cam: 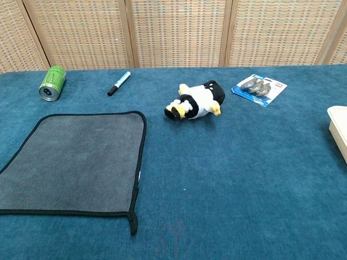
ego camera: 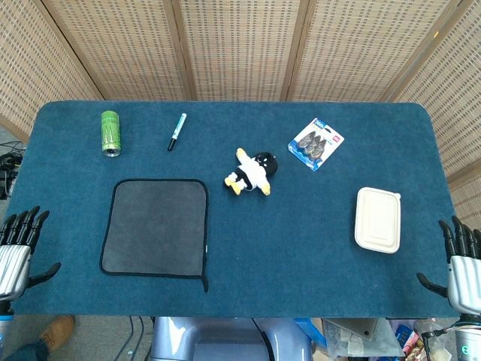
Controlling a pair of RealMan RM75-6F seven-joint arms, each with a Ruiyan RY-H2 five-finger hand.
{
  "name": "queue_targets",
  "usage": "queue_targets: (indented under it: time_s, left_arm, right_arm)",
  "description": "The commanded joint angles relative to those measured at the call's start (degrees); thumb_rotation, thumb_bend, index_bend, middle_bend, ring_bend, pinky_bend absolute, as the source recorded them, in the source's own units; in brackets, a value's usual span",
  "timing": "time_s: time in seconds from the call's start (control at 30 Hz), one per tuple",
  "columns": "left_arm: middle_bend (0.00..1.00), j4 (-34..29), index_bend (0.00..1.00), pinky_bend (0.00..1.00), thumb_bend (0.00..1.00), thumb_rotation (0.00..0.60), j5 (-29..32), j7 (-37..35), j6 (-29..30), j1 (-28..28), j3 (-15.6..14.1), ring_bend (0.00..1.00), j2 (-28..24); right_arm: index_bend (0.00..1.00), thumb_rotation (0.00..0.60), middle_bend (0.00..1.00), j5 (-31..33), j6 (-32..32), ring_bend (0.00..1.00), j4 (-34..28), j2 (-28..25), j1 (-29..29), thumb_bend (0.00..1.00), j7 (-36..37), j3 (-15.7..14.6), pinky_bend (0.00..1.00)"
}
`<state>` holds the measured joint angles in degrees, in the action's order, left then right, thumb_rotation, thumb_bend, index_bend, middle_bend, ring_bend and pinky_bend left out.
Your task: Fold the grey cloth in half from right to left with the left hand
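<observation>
1. Left hand (ego camera: pixel 19 244) hangs off the table's left edge in the head view, fingers spread and holding nothing; its wrist is cut off by the frame, and the chest view does not show it.
2. A green drink can (ego camera: pixel 110 133) lies on its side near the far left corner of the blue table (ego camera: pixel 301 226), its label too small to read.
3. The grey cloth (ego camera: pixel 155 226) lies flat and unfolded on the left half of the table, well apart from the left hand. Its black-trimmed near right corner ends in a small loop, and the chest view cuts off its left edge.
4. A marker pen (ego camera: pixel 176 131) with a black cap lies beyond the cloth, to the right of the can.
5. A penguin plush toy (ego camera: pixel 252 172) lies on its side near the table's middle.
6. A blister pack (ego camera: pixel 316 143) on a blue card sits further right; its contents are hard to make out.
7. A white lidded food box (ego camera: pixel 378 219) rests toward the right edge, mostly cut off in the chest view.
8. The right hand (ego camera: pixel 460 267) sits at the right edge with fingers spread and nothing held, partly cropped.
</observation>
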<state>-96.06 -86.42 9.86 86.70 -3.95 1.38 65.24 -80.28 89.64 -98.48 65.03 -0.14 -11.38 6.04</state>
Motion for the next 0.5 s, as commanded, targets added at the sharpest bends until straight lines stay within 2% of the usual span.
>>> queue_targets:
  time_s: [0.03,0.3,0.5]
  left_arm:
    - [0.00,-0.03,0.00,0.00,0.20,0.600,-0.07,-0.11,0.12,0.06,0.01,0.00,0.00]
    - [0.00,0.16,0.00,0.00,0.20,0.600,-0.21,-0.04,-0.43,-0.19,-0.08,0.00,0.12]
    - [0.00,0.66,0.00,0.00,0.21,0.600,-2.00,2.61,-6.15,-4.69,0.53,0.00,-0.88]
  right_arm:
    - [0.00,0.600,0.00,-0.20,0.08,0.00,0.16,0.06,-0.03,0.00,0.33,-0.11,0.00]
    - [0.00,0.600,0.00,0.35,-0.08,0.00,-0.07,-0.27,-0.09,0.00,0.69,0.12,0.00]
    - [0.00,0.600,0.00,1.52,-0.40,0.00,0.02,-0.33,0.12,0.00,0.66,0.82,0.00]
